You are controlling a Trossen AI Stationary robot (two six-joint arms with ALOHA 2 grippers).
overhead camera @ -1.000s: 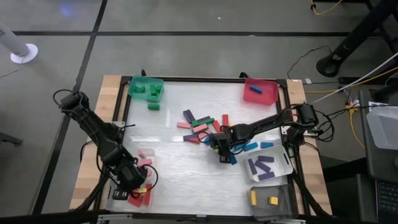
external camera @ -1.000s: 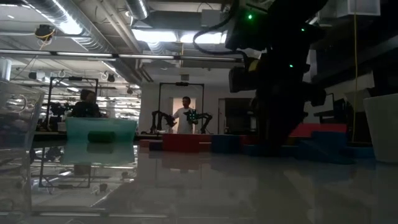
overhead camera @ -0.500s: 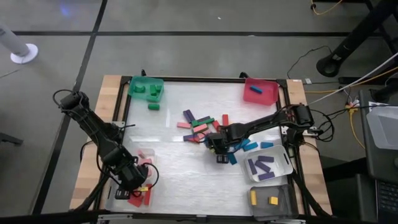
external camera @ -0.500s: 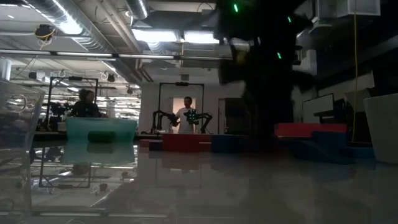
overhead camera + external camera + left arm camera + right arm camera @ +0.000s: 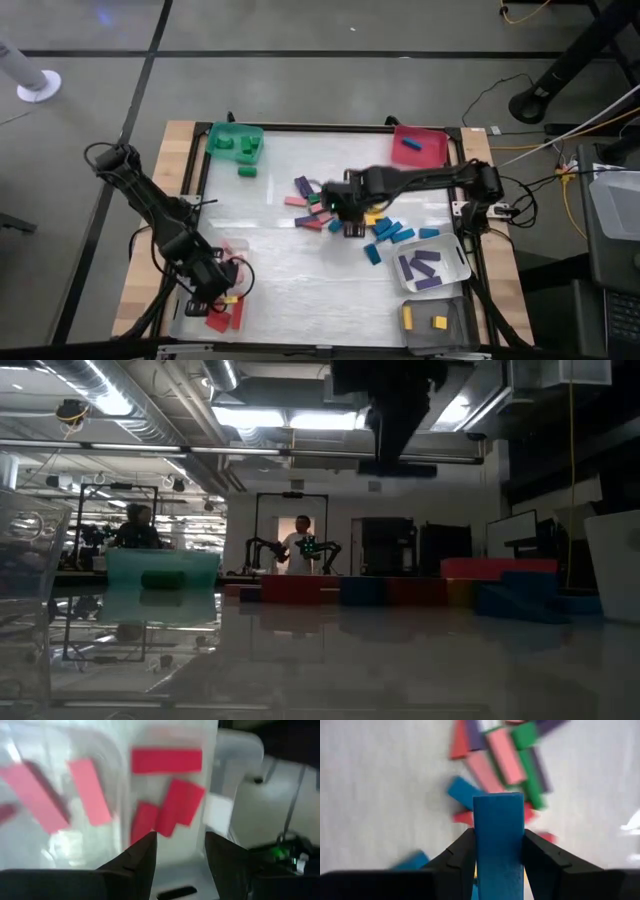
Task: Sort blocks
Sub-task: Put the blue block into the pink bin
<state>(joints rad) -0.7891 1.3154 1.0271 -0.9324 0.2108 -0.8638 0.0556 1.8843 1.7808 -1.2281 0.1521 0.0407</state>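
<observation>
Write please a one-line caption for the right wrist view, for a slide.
Right claw shut on a blue rectangular block, held above a loose pile of pink, green, purple and red blocks on the white table.

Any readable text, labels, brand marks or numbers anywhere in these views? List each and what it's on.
None readable in any view.
Blocks, including the blue block in the right gripper: plain, no print.
Bins, e.g. green bin and clear bin below the left gripper: no labels visible.
Room behind the table in the low view: any signs too small and dark to read.
</observation>
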